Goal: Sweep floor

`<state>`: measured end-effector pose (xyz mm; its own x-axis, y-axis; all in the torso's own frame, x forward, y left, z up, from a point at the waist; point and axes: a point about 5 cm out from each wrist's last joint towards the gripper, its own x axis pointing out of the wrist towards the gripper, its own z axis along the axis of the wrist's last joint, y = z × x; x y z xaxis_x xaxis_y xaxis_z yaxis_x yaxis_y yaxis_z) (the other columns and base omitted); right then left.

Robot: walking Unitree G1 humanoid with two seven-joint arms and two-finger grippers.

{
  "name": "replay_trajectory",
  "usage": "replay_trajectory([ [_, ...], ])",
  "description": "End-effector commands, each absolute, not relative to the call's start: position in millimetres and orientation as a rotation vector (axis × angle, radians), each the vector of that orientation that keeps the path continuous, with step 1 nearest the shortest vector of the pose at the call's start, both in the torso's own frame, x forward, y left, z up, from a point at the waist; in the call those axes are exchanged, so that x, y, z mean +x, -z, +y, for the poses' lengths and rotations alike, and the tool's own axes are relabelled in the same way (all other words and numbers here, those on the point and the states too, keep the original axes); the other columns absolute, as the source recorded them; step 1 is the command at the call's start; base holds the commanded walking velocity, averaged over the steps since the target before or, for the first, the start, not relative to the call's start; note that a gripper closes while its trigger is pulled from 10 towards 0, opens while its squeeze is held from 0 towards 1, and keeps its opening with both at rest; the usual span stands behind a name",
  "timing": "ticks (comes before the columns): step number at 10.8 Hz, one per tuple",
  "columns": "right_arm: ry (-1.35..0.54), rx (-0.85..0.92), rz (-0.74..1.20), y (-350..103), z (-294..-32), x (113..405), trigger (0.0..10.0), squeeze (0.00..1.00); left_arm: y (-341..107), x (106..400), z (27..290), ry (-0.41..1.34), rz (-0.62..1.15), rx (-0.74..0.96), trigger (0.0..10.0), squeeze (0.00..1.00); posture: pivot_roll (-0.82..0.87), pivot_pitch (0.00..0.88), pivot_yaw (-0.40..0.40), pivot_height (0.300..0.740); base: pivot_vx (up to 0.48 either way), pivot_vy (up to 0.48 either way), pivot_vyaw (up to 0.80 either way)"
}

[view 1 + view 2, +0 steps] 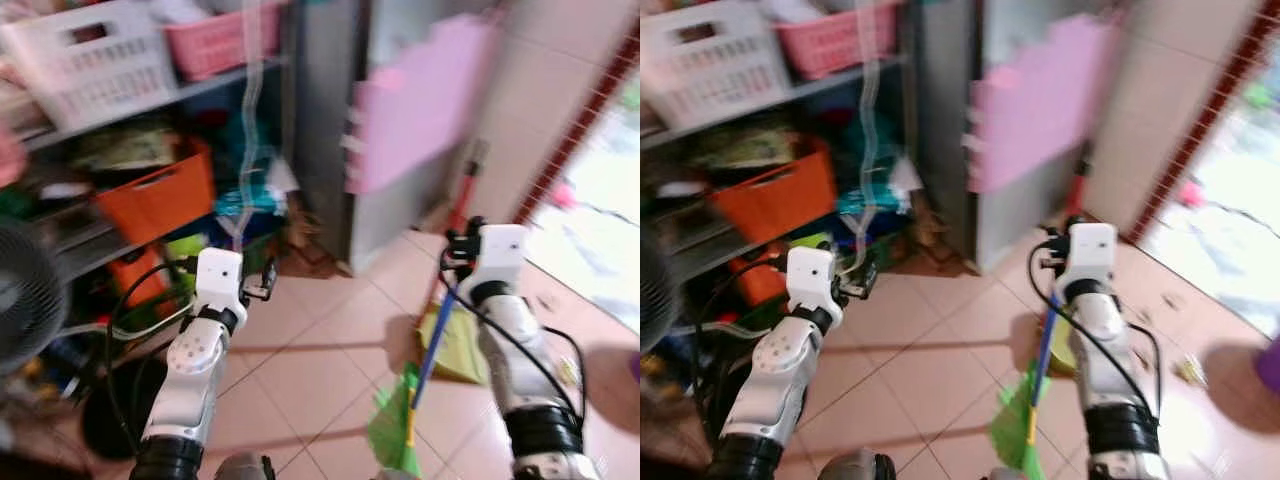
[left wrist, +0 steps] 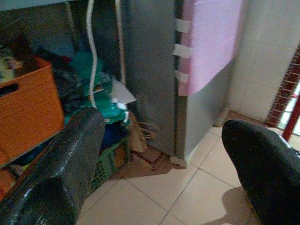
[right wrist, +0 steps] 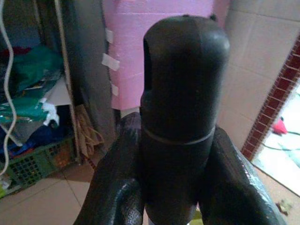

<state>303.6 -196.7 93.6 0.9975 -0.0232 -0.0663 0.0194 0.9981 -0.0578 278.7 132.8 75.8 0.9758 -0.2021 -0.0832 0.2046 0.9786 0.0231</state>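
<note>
My right end effector (image 3: pixel 171 187) is clamped on the black cap of the broom handle (image 3: pixel 185 93), one black finger (image 3: pixel 117 183) pressed to each side of it. From that grip the blue broom shaft (image 1: pixel 432 350) slants down toward me to the green broom head (image 1: pixel 392 425), which rests on the tan tiled floor (image 1: pixel 320 350) beside my right arm. A yellow-green dustpan (image 1: pixel 458 345) lies on the tiles just behind the shaft, with its red handle (image 1: pixel 462 195) rising against the pale tiled wall.

My left end effector (image 2: pixel 164 164) is spread wide and holds nothing; its two fingers (image 2: pixel 65 159) frame the grey cabinet (image 2: pixel 150 79), which stands straight ahead of both arms. A pink foam sheet (image 2: pixel 211 42) is taped to the cabinet's front, with strips of tape along the sheet's edge. To the cabinet's left, a cluttered shelf rack carries an orange bin (image 1: pixel 160 195), a white basket (image 1: pixel 90 60) above it and a pink basket (image 1: pixel 215 40) nearer the cabinet. A green crate (image 2: pixel 110 159) sits on the floor at the cabinet's foot, beside a brown paper bag (image 2: pixel 140 136), and a white hose (image 2: pixel 91 51) hangs down in front of the rack. Left of the rack, far from the cabinet, a fan (image 1: pixel 25 295) stands at the edge of the head view. To the cabinet's right, past the wall, a red-framed doorway (image 1: pixel 580 120) opens onto bright ground. The head views are blurred.
</note>
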Motion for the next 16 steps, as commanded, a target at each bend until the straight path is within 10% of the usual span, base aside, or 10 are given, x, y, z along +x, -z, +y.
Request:
replay_trajectory([
  [1,0.005,-0.031,0.129,-79,-191,301,10.0,0.0,-72,278,138,0.193,0.098,0.03,10.0,0.0,-0.05,0.0,0.04,0.74,0.0,0.0,-0.72],
  [16,-0.058,-0.045,0.169,-70,-197,290,10.0,0.0,-76,268,116,0.161,0.099,-0.041,10.0,0.0,-0.08,0.0,-0.017,0.74,0.0,0.0,-0.33],
])
